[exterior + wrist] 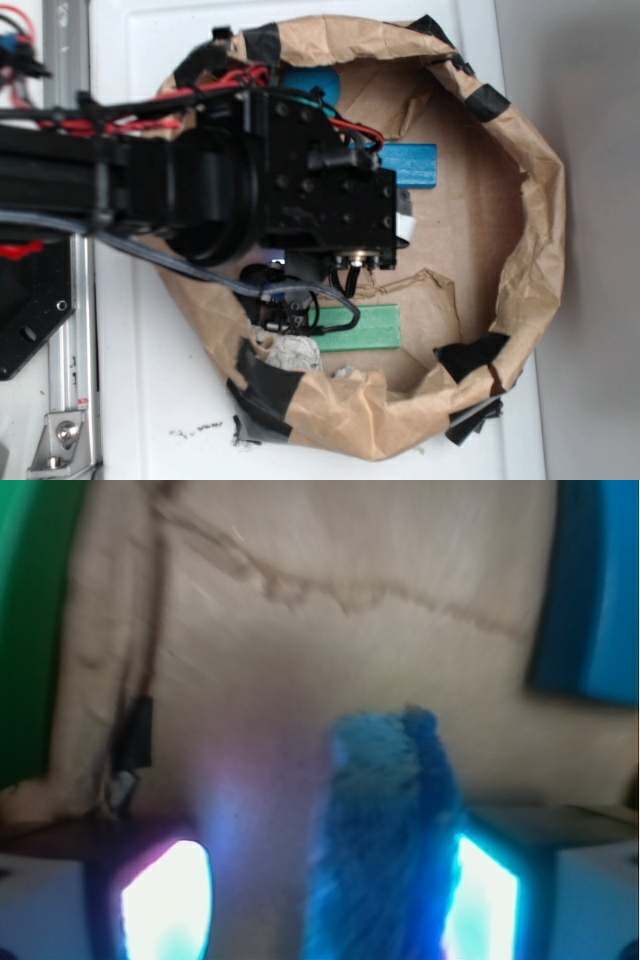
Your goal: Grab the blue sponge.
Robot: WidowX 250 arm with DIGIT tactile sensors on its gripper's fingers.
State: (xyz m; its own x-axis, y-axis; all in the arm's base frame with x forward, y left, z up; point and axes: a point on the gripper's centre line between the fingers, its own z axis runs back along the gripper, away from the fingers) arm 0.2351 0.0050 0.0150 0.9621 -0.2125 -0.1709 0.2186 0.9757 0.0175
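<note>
Here the blue sponge (pixel 385 840) stands between the spread fingers (pixel 165 900), touching the right one, its long axis pointing away toward the paper wall

Blue sponge (pixel 385 830): porous, fuzzy foam, matt
Paper bag (pixel 520 180): crumpled brown kraft paper, matt, rim patched with black tape (pixel 485 100)
Blue block (pixel 412 165): smooth, matt
Green block (pixel 365 328): smooth, matt
Gripper (pixel 375 215): black hard plastic, slight sheen
Table (pixel 140 400): white, smooth
</note>
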